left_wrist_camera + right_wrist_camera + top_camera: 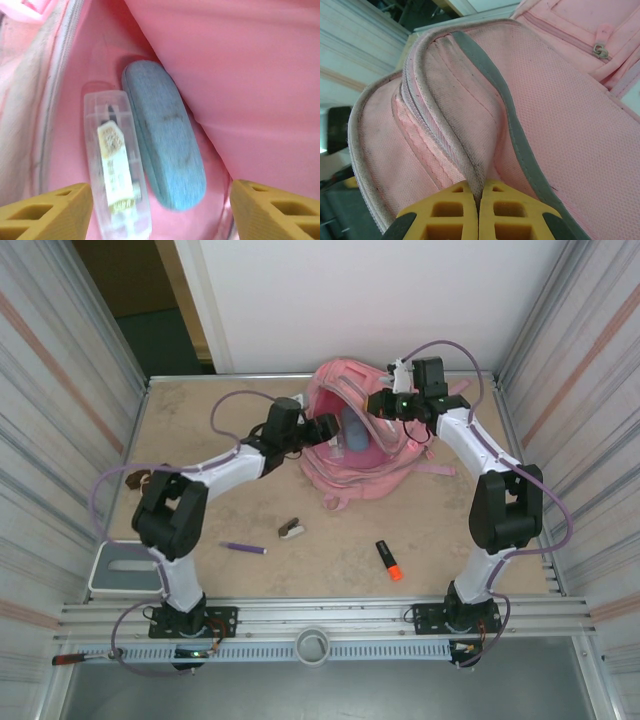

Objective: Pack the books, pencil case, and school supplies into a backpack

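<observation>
- Lying at the far middle of the table [190,410], the pink backpack [365,468] has its top gaping open between the two arms.
- Pinching a seamed edge of the backpack [555,100], the right gripper [479,202] has its yellow fingers [447,210] pressed together on the fabric; from above, the right gripper [386,405] sits at the bag's far right rim.
- Reaching in from the left, the left gripper [326,428] is at the bag's mouth.
- Seen from its wrist, the left gripper [160,212] has its jaws spread wide, with nothing between them.
- Resting inside on the pink lining is the blue-grey pencil case [165,135], also seen from above [357,430].
- Lying just left of it, side by side and touching, is a clear plastic box [117,165] with a white-and-brown label.
- Out on the near table lie the purple pen [243,548], the white-and-brown stapler-like piece [291,530] and the orange-and-black highlighter [389,560], well apart from each other.
</observation>
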Robot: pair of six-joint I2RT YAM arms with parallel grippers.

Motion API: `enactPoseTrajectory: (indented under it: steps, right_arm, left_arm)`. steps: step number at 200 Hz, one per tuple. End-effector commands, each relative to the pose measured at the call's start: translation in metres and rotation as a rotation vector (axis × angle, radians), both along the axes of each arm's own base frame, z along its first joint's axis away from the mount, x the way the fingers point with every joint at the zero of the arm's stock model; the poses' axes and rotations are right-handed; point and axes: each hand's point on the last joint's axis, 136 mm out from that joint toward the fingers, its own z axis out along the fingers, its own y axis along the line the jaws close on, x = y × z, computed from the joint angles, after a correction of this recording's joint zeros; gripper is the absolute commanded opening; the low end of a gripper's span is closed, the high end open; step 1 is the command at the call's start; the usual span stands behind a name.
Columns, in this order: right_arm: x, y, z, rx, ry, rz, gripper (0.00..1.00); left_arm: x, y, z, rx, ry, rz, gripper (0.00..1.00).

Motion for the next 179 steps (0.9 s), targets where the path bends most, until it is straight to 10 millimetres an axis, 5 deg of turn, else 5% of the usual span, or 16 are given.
enactPoseTrajectory:
  steps: [1, 32, 93, 139, 179]
  right_arm:
    - [-0.003, -0.011, 0.011, 0.005, -0.032, -0.028, 0.00]
    - [-0.005, -0.013, 0.015, 0.000, -0.043, -0.038, 0.00]
    - [-0.004, -0.011, 0.008, 0.005, -0.028, -0.039, 0.00]
    - [-0.001, -0.012, 0.012, -0.005, -0.037, -0.041, 0.00]
    - [0.000, -0.018, 0.020, -0.022, -0.055, -0.048, 0.00]
  left_arm:
    - [-0.025, 0.018, 0.015, 0.063, -0.075, -0.026, 0.74]
    - [-0.045, 0.056, -0.020, 0.201, -0.008, 0.053, 0.79]
    - [-0.062, 0.031, -0.080, 0.154, 0.157, -0.032, 0.78]
    - [-0.047, 0.001, -0.071, 0.075, 0.130, -0.108, 0.37]
    - [-0.048, -0.015, -0.026, 0.001, 0.039, -0.189, 0.05]
